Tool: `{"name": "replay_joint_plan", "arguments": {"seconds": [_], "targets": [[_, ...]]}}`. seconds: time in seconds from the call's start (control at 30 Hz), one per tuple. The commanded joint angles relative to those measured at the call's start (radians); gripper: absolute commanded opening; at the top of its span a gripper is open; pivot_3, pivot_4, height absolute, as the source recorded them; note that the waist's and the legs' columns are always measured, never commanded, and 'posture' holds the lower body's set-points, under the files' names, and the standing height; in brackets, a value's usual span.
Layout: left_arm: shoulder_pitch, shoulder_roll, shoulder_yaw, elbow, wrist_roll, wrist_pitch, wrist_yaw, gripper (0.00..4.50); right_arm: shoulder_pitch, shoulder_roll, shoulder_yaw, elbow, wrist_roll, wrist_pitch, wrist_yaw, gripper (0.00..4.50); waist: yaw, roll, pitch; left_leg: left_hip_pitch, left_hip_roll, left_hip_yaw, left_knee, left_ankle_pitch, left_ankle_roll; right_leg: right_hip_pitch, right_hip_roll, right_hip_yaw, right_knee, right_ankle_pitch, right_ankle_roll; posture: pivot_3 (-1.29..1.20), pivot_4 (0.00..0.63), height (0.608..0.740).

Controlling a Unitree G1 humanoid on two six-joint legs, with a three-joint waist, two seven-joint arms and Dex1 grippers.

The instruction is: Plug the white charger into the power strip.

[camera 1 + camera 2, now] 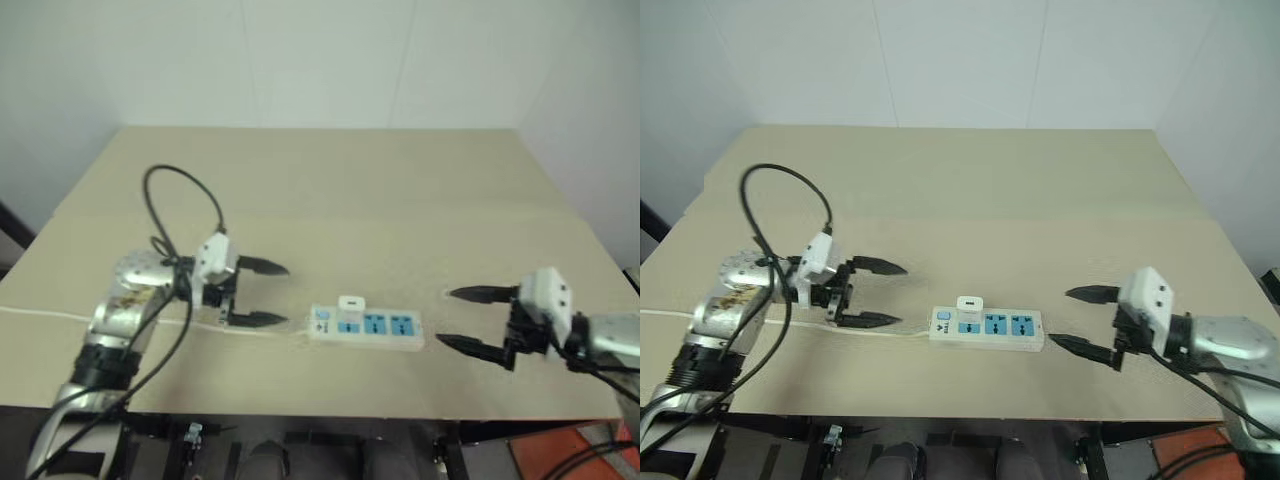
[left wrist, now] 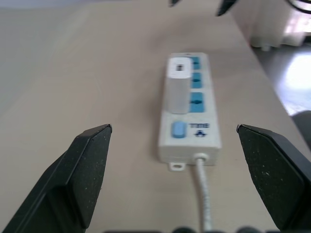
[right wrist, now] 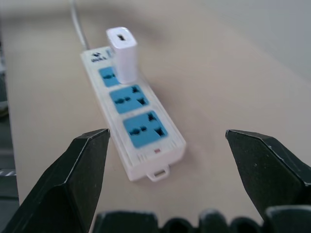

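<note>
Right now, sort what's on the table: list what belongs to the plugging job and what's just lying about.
Job:
- charger, standing in the strip's socket nearest the switch
- power strip
- its cord

Lying about:
- nothing else on the table

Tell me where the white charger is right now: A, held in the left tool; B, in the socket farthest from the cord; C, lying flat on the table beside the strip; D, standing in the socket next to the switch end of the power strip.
D: the white charger stands upright in the power strip's socket nearest the switch and cord.
</note>
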State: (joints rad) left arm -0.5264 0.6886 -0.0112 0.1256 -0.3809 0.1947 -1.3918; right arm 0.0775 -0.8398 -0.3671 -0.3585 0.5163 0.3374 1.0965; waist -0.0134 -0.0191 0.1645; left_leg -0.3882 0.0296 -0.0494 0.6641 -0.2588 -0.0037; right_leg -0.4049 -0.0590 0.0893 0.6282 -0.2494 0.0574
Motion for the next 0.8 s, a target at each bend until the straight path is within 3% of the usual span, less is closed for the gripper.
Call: {"name": "replay_joint_plan", "arguments": {"seconds": [0.03,0.43,0.8], "targets": [[0.034,0.014,0.045,-0.053,-0.026,0.045,0.063,4.48,0.039,0.022,-0.094,-0.091,0.039,0.05,-0.099,4.5,-0.004,0.0,0.0,0.0,0.0,0.0,0.0,0.0,0.0,0.0,0.0,0.0,0.0,0.0,0.0,0.0,0.15,0.74],[0.112,-0.016,0.061,-0.191,-0.097,0.146,0.18,4.48,0.094,0.055,-0.112,-0.195,0.032,0.116,-0.263,4.5,-0.001,0.0,0.0,0.0,0.0,0.0,0.0,0.0,0.0,0.0,0.0,0.0,0.001,0.0,0.0,0.0,0.15,0.74],[0.074,-0.043,0.025,-0.156,-0.054,0.126,0.236,4.48,0.07,0.095,-0.059,-0.19,0.017,0.092,-0.307,4.5,-0.003,0.0,0.0,0.001,0.0,0.0,0.0,0.0,0.0,0.0,0.0,0.001,0.001,0.0,0.0,0.0,0.15,0.74]]}}
